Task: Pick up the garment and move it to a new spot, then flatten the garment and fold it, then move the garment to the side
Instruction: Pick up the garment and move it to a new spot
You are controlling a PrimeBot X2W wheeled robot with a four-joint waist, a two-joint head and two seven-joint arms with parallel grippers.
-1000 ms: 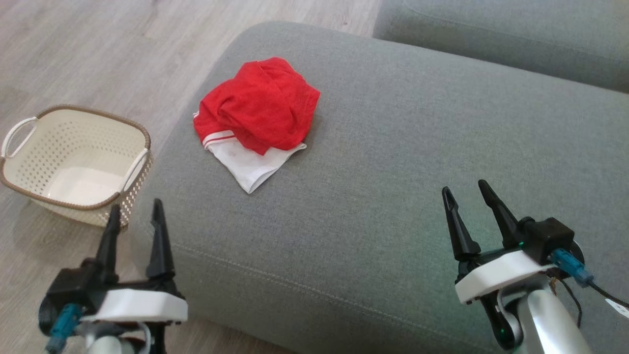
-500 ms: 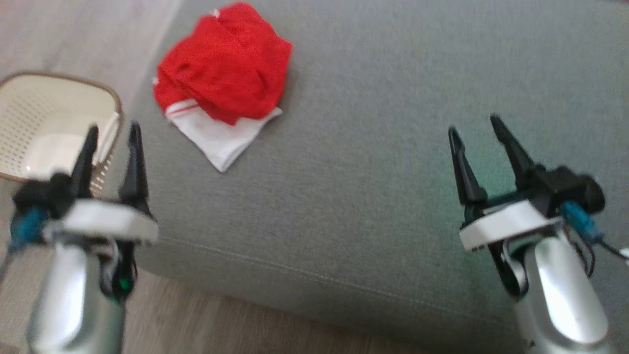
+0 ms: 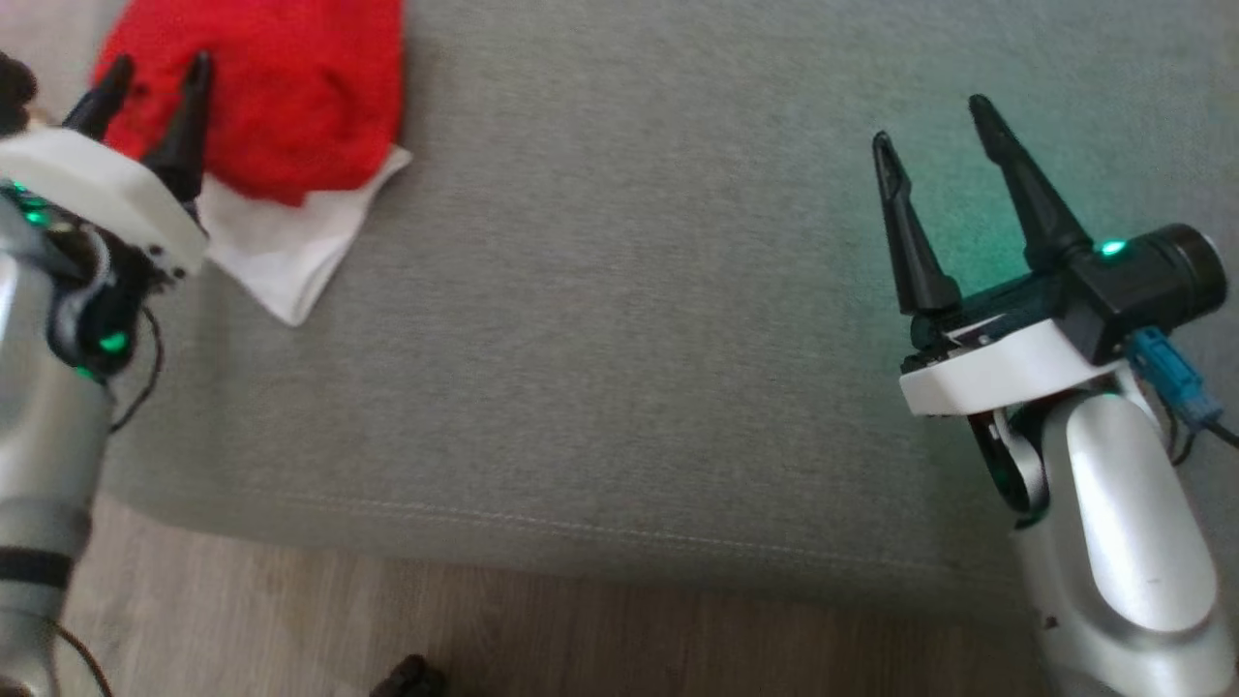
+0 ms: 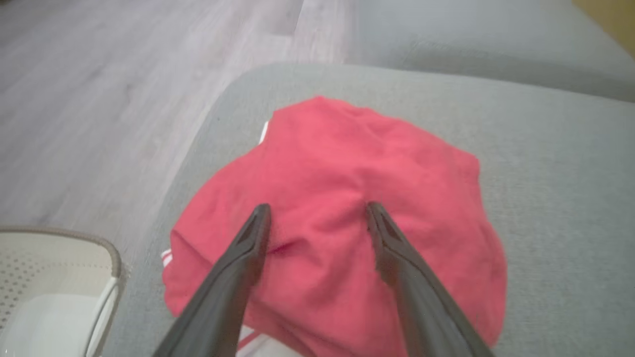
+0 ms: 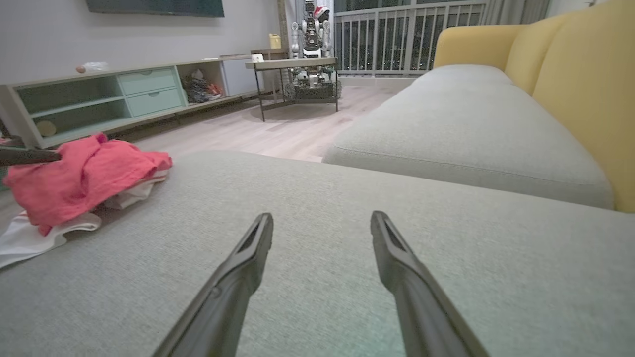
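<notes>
Now brings the left pincer (image 3: 158, 73) right up to the red garment (image 3: 290, 97), after keeping it a second ago low beside the basket (image 4: 59, 277) and well short of the cloth. Tilts the head view downward as well, so discounts much of the apparent shift and counts only the narrowed gap between pincer and cloth. Means the first step, the pick-up, about to start; nothing lifted, moved, flattened or folded yet. Holds the left pincer (image 4: 317, 208) spread wide and empty, tips poised over the middle of the crumpled heap; cannot tell whether brushing the cloth or hanging just above it. Finds the garment directly ahead of and beneath those tips, bunched on the grey sofa cushion (image 3: 600, 290), with its white part (image 3: 281, 252) peeking out back toward the pincer's base and the basket off to the pincer's left on the floor (image 4: 99, 99). Keeps the right pincer (image 3: 929, 121) much as before: spread just as wide, empty, over bare cushion, the garment (image 5: 84, 173) well away to its left. Calls next, most likely, for a short drop and a squeeze on a thick fold, not a single thin layer.
</notes>
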